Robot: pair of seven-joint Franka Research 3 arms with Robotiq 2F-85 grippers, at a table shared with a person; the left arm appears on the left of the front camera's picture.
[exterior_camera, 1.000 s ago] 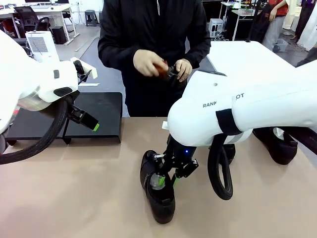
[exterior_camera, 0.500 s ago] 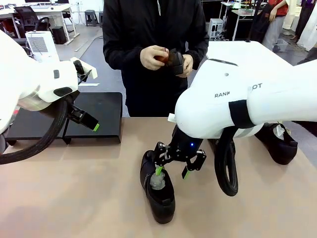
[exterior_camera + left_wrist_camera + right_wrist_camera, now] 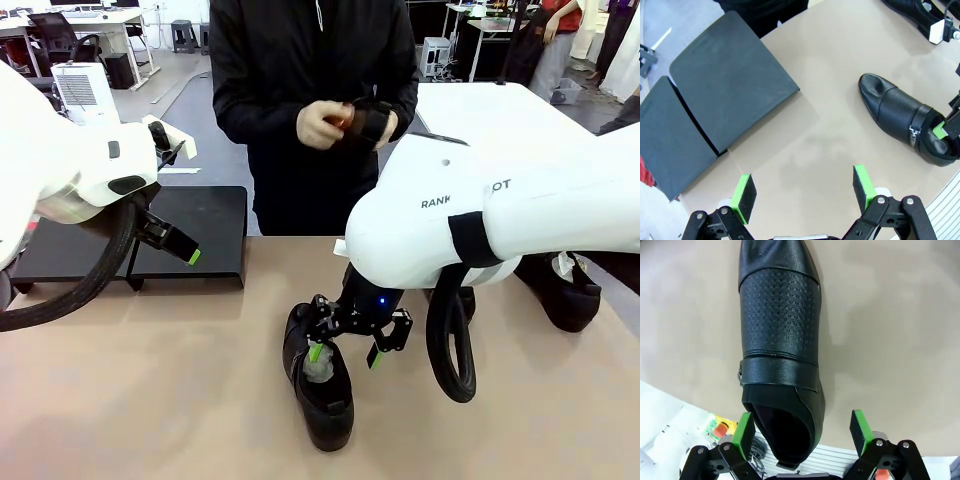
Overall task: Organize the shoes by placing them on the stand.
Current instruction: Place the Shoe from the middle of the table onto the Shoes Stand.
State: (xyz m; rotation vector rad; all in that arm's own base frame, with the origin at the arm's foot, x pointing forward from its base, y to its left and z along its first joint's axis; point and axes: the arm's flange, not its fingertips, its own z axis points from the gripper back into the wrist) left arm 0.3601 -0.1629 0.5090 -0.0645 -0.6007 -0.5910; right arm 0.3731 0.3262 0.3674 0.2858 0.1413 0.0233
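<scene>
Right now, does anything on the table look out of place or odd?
Nothing looks damaged or spilled. A shoe sits in the middle of the table and a second shoe toward its right side, both off the stand.

Stand (image 3: 200, 235) left; shoes (image 3: 320, 385), perhaps three, right

A lab-like office floor, with a desk (image 3: 90, 18), office chair (image 3: 55, 38) and white worktable (image 3: 500, 115)
</scene>
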